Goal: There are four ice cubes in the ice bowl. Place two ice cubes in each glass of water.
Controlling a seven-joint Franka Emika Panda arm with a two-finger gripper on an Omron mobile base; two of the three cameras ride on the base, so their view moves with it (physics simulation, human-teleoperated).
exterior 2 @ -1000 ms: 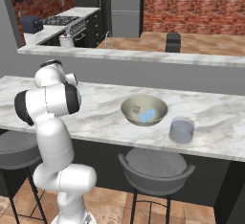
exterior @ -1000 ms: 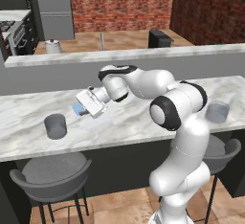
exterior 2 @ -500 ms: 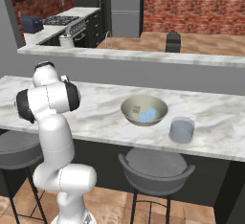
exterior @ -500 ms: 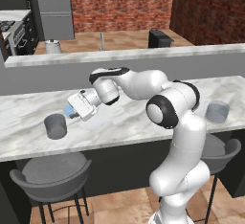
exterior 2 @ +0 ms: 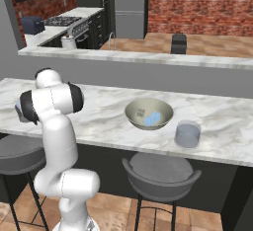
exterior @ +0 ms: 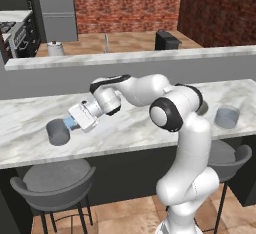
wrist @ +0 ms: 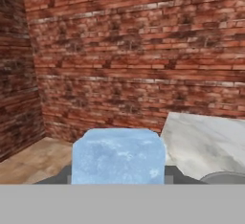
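My gripper (exterior: pixel 73 123) is shut on a pale-blue ice cube (exterior: pixel 71 124) and points left, with the cube just beside the rim of the left glass of water (exterior: pixel 58 132). In the hand view the ice cube (wrist: pixel 118 155) sits between the finger tips, and a grey glass rim (wrist: pixel 225 177) shows at the lower right. The other glass of water (exterior: pixel 227 117) stands at the right end of the counter. The ice bowl (exterior 2: pixel 137 107) holds more pale-blue ice cubes (exterior 2: pixel 152 119), with that glass (exterior 2: pixel 188 134) to its right.
The marble counter (exterior: pixel 130 128) runs the full width, with a raised grey ledge (exterior: pixel 130 58) behind it. Grey stools (exterior: pixel 55 180) stand under the front edge. A small white kettle (exterior: pixel 55 48) sits on the far counter. A brick wall (wrist: pixel 143 50) lies beyond.
The arm has moved a little left with the ice cube held, bringing it closer to the left glass. The bowl and right glass have not moved.
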